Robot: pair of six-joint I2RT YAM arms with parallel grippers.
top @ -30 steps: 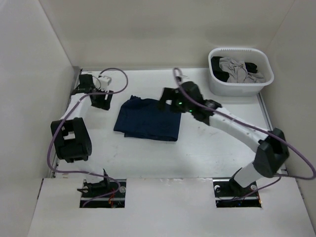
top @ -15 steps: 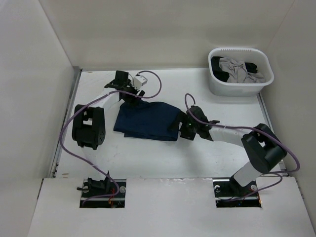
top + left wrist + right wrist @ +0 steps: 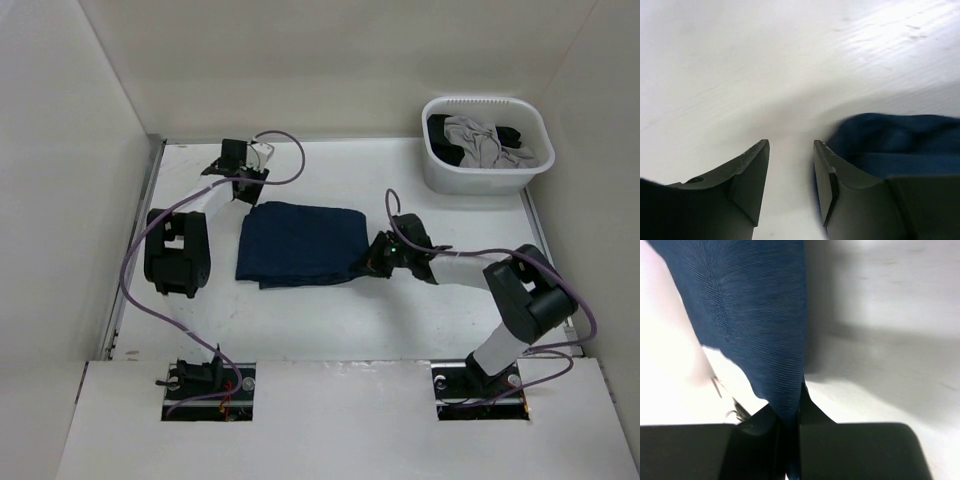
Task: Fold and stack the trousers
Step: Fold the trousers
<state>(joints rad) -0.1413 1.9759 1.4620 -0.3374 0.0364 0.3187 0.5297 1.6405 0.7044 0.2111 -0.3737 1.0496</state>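
Note:
The trousers (image 3: 300, 245) lie folded into a dark navy rectangle near the middle of the table. My right gripper (image 3: 372, 262) is shut on their near right corner, and in the right wrist view the blue cloth (image 3: 755, 320) runs down between the two closed black fingers (image 3: 815, 415). My left gripper (image 3: 243, 178) hovers just beyond the far left corner of the fold. Its jaws stand apart with only bare table between them, and the trousers (image 3: 895, 145) sit just to the right of the right finger (image 3: 832, 175).
A white basket (image 3: 446, 175) at the far right corner holds a light grey garment (image 3: 478, 140) and a black garment (image 3: 512, 133). White walls close the table on the left, back and right. Purple cables loop off both arms.
The right gripper has come from the fold's far right edge to its near right corner and closed on the cloth. The left arm swung in to the far left corner. The fold shifted slightly.

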